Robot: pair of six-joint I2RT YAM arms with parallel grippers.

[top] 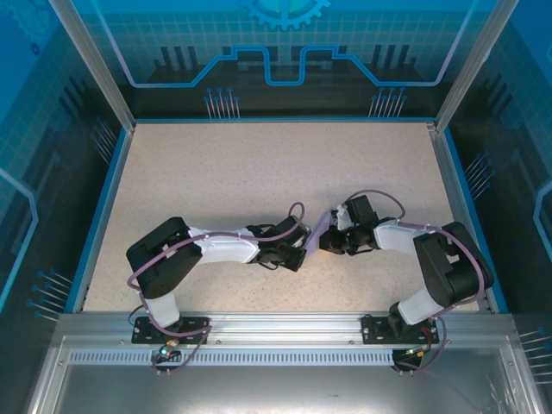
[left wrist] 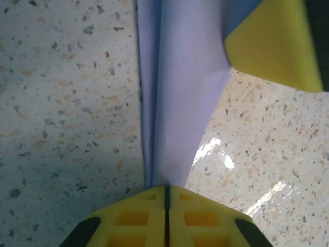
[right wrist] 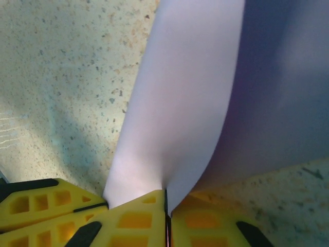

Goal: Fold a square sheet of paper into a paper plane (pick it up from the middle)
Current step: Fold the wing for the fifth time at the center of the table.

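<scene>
The pale lilac sheet of paper (top: 317,229) hangs folded lengthwise as a narrow strip between both grippers, just above the middle of the table. My left gripper (top: 302,252) is shut on its near end; in the left wrist view the jaws (left wrist: 166,193) meet on the creased paper (left wrist: 180,92). The right gripper's yellow finger (left wrist: 272,46) shows at the paper's far corner. My right gripper (top: 330,235) is shut on the paper too: its jaws (right wrist: 165,198) pinch a curved fold of the sheet (right wrist: 190,103). The left gripper's fingers (right wrist: 46,211) sit close beside it. Whether the fold forms a paper plane I cannot tell.
The speckled beige table (top: 259,172) has a blue rim (top: 102,207) and metal frame posts (top: 95,65) at its back corners. Blue patterned walls enclose it. Both arm bases (top: 172,328) are bolted at the near edge.
</scene>
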